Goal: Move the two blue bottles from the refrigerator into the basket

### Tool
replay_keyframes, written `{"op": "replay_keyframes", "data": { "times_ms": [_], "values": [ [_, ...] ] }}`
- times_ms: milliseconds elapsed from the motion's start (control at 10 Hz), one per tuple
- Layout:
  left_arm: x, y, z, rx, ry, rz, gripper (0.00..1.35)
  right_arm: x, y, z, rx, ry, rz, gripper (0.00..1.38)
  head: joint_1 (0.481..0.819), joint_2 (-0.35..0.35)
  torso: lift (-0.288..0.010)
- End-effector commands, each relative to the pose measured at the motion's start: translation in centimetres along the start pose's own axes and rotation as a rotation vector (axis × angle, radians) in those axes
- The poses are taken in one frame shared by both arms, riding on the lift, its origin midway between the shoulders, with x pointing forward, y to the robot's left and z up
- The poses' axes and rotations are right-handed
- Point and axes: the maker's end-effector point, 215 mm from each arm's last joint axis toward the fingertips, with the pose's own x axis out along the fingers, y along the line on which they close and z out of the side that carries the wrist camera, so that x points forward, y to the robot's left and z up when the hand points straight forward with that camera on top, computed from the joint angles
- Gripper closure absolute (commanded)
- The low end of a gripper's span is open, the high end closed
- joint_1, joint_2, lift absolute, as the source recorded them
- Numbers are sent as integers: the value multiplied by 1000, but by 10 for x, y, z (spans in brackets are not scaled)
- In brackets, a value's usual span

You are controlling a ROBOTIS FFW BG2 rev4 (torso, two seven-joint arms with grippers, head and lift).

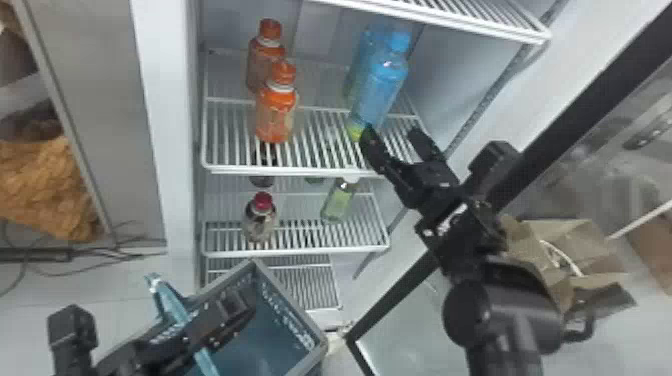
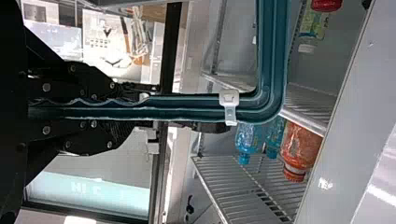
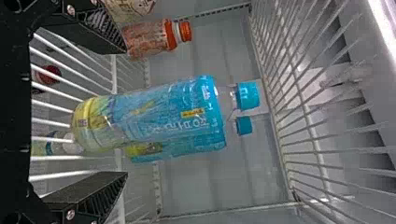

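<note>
The front blue bottle (image 1: pixel 382 82) stands upright on a refrigerator shelf, with the other blue bottle (image 1: pixel 362 57) close behind it. My right gripper (image 1: pixel 391 134) is open at the shelf's front edge by the front bottle's base. In the right wrist view, the front blue bottle (image 3: pixel 163 114) shows between the spread fingertips of the right gripper (image 3: pixel 125 112), with gaps on both sides; the rear blue bottle (image 3: pixel 187 150) is partly hidden. The left gripper (image 1: pixel 242 302) is at the blue-grey basket (image 1: pixel 295 320). In the left wrist view, the left gripper (image 2: pixel 161 108) clamps the basket's handle.
Two orange bottles (image 1: pixel 276 112) stand left on the same wire shelf (image 1: pixel 320 170). A red-capped bottle (image 1: pixel 260 220) and a green bottle (image 1: pixel 339 200) occupy the shelf below. Another rack (image 1: pixel 480 22) hangs above. The open door's black frame (image 1: pixel 540 130) and a paper bag (image 1: pixel 575 250) are at the right.
</note>
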Motion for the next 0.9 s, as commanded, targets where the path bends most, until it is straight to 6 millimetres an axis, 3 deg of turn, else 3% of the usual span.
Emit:
{"op": "replay_keyframes", "data": {
  "times_ms": [0,600,700,800],
  "values": [
    [0,0,0,0,0,0,1202,21,7,-1,4,8,19,116,695,-350,0],
    [-1,0,1,-1,-5,0,1202,57,-4,13,-31,5,-21,121,695,-350,0],
    [-1,0,1,-1,-5,0,1202,60,-6,10,-28,12,-21,185,695,-350,0],
    [-1,0,2,1,-4,-1,1202,62,-9,7,-22,19,-22,460,695,-350,0]
  ]
}}
